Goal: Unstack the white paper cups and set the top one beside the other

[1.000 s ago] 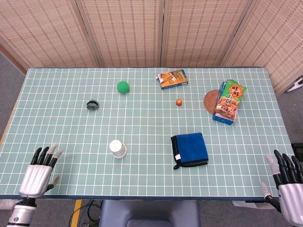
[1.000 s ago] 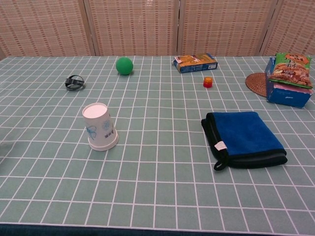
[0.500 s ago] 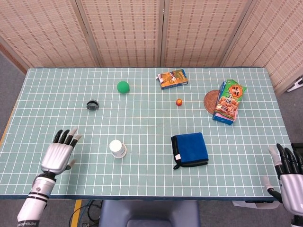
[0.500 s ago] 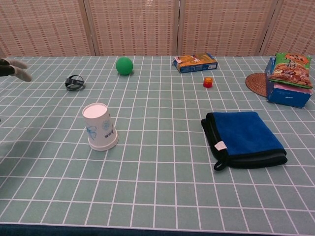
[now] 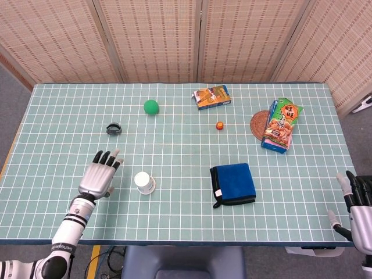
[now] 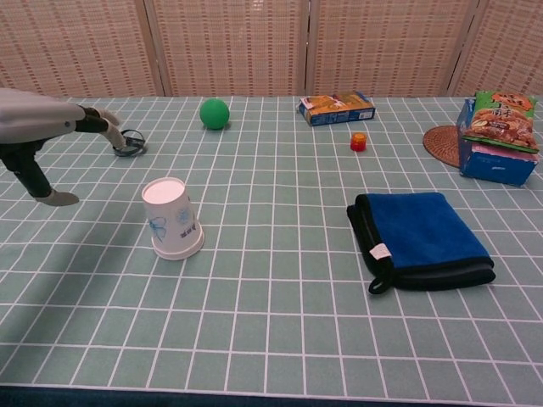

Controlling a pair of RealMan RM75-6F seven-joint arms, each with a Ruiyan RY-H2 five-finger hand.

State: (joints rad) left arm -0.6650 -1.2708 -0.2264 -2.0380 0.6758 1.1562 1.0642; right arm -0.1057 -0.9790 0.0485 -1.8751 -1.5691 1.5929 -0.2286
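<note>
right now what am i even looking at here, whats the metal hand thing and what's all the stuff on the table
It is a two-armed robot at a table, seen by its own two cameras: one on its head looking down, one on its chest looking across. The left robot hand hovers open beside the stacked white paper cups, which stand upside down. The right robot hand waits open at the table's corner. Neither holds anything. Also on the green gridded table: a blue cloth, a green ball, a small orange cap, snack packets and a black ring.
</note>
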